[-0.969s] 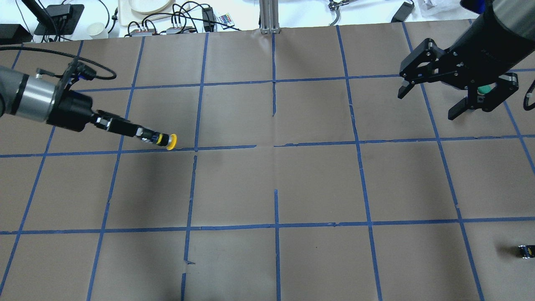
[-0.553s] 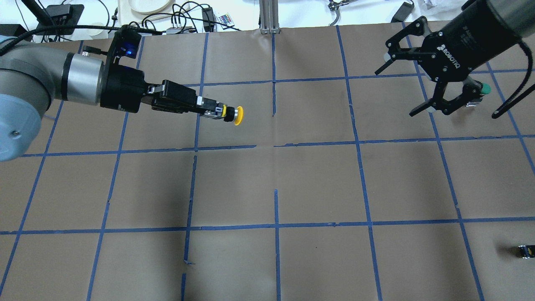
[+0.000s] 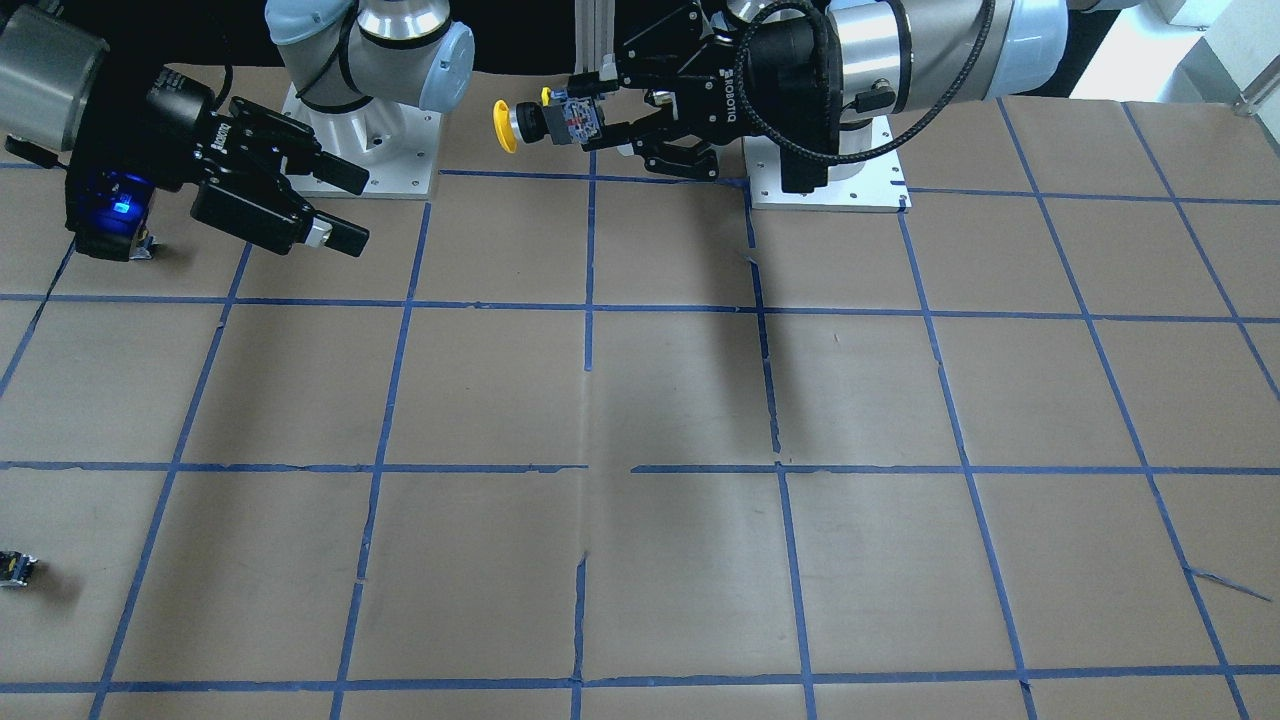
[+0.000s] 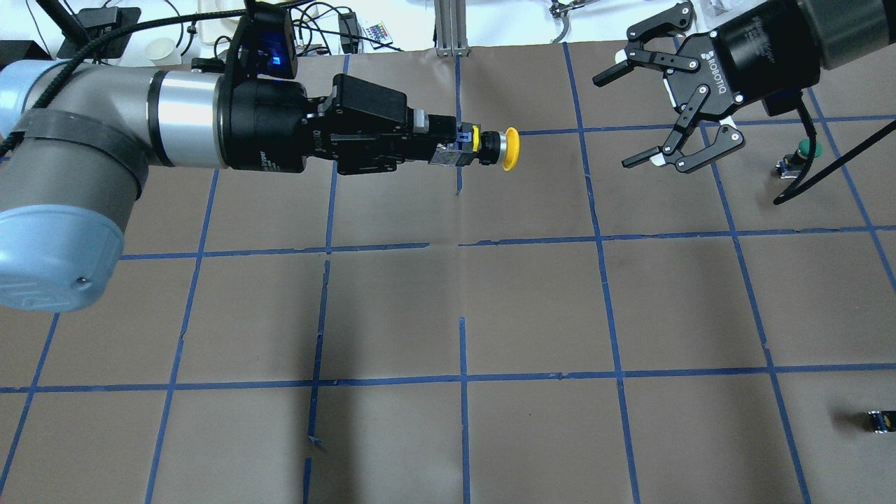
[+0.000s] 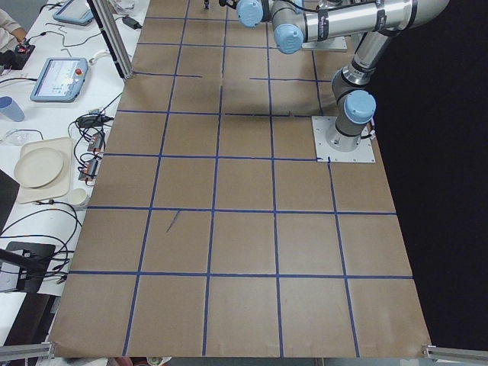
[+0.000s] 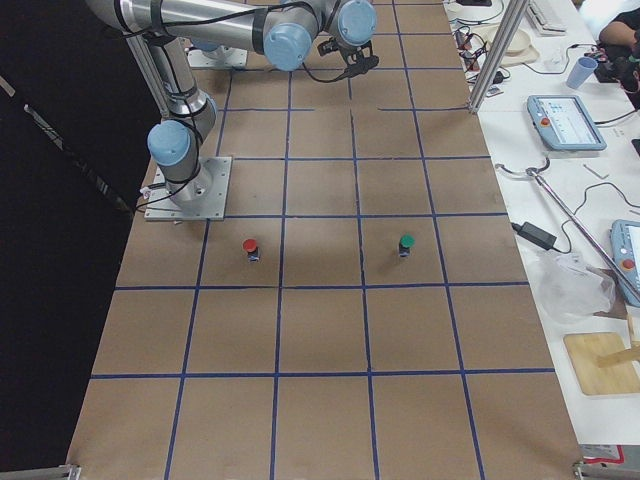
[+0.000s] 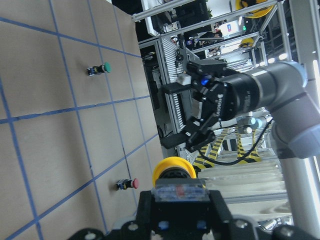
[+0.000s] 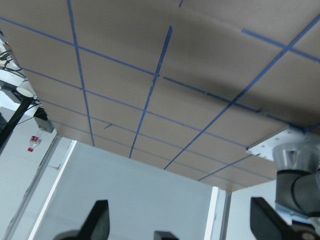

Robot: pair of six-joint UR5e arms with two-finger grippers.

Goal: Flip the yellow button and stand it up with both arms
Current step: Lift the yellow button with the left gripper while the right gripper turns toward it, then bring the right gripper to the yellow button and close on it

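Observation:
My left gripper [image 4: 455, 148] is shut on the black-and-grey block of the yellow button [image 4: 507, 148]. It holds the button level in the air over the table's far middle, with the yellow cap pointing at my right gripper [image 4: 617, 119]. The right gripper is open and empty, with its jaws facing the cap about one grid square away. In the front-facing view the button [image 3: 505, 125] sticks out of the left gripper [image 3: 590, 122] towards the right gripper [image 3: 348, 210]. The left wrist view shows the cap [image 7: 173, 168] with the open right gripper [image 7: 170, 116] beyond it.
A green-capped button [image 4: 805, 148] stands on the table behind the right gripper. A red-capped button [image 6: 250, 246] stands nearer the robot's base. Its small black-grey body shows at the right edge of the top view. Cables and gear crowd the bench beyond the far edge.
My left arm has lifted the yellow button and carried it right, from the left half to the far middle. My right gripper has turned to face it, staying open.

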